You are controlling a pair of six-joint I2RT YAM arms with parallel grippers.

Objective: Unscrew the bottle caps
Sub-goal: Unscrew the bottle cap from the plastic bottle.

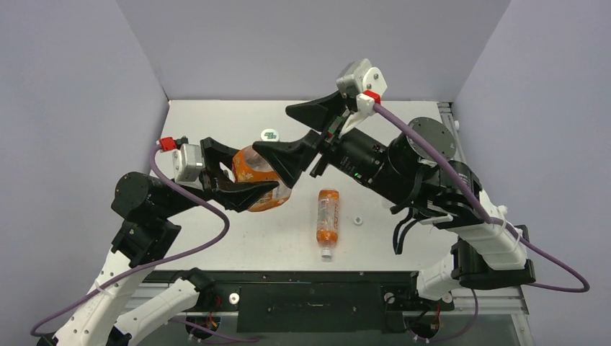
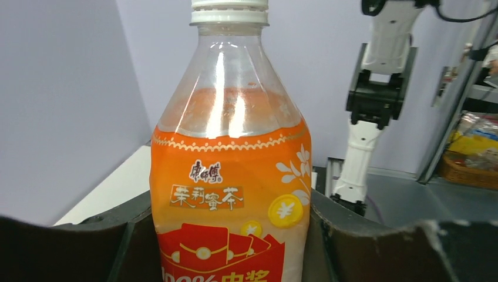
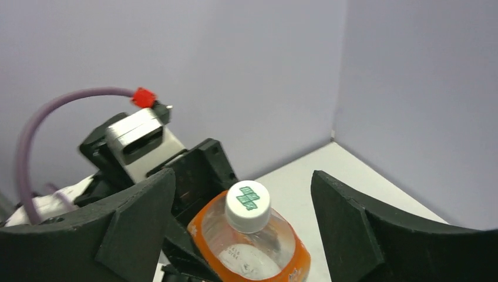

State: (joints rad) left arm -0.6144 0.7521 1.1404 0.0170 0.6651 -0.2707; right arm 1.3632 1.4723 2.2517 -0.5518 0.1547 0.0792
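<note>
Two bottles showed in the overhead view, and neither looked finished. Farthest left, the left fingers [image 1: 241, 193] were clamped on the wide squarish orange plastic bottle [image 1: 261, 186]. The left wrist view showed the black pads pressed against both sides of its label. Its base was held clear of the pale table [image 1: 209, 119]. On that bottle's neck sat a round white plastic screw cap with a green mark [image 3: 248, 202], seated with no visible gap.

The right fingers [image 3: 364, 226] stood spread wide, one on each side of that cap and clear of it, holding nothing. Right of the wide bottle and nearer the arm bases, a slim orange plastic bottle [image 1: 328, 215] lay on its side on the table. A white end pointed toward the bases, too small to tell whether it was a cap or a bare neck. Farther right of the wide bottle, a small white round cap [image 1: 357, 219] lay loose on the table.

That loose cap suggested at least one bottle had been opened. The green-marked cap looked yet to come off, and the slim bottle's state was uncertain. The work seemed partway through, with the right fingers needing to close on the cap and twist.
</note>
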